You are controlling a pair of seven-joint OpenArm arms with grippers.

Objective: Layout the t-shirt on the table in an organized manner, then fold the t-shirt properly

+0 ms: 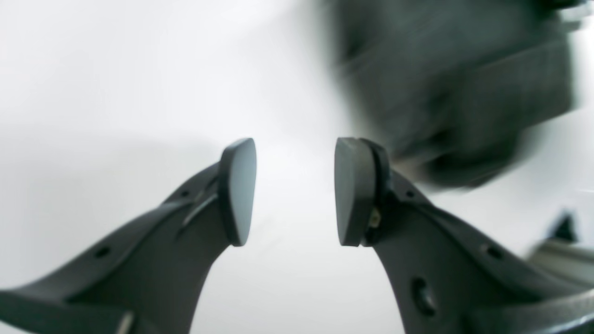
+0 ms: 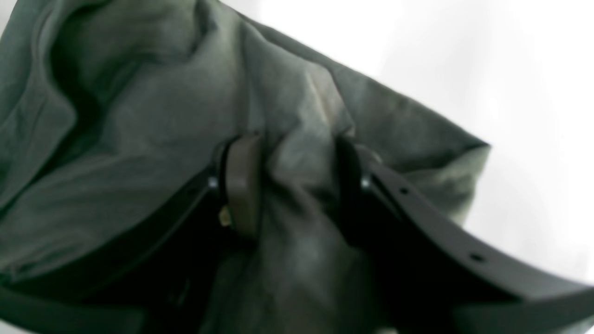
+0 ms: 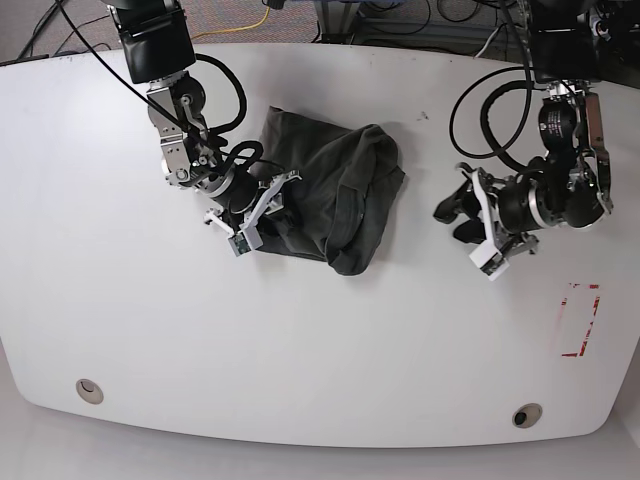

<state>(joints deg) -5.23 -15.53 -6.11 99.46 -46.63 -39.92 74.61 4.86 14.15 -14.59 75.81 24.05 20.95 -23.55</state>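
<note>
The dark grey-green t-shirt [image 3: 335,185] lies crumpled in a heap on the white table [image 3: 320,350], left of centre. My right gripper [image 3: 273,215] sits at the heap's front-left edge. In the right wrist view that gripper [image 2: 297,185] is shut on a bunched fold of the t-shirt [image 2: 139,116], and cloth fills the gap between the pads. Over bare table to the right of the heap, my left gripper [image 3: 456,218] is apart from the cloth. It [image 1: 294,192] stands open with nothing between its fingers, and the blurred t-shirt [image 1: 455,93] lies beyond at the upper right.
A red tape rectangle [image 3: 580,320] marks the table near the right edge. Two round grommet holes [image 3: 89,389] [image 3: 526,413] sit by the front edge. Cables run along the back edge behind both arm bases.
</note>
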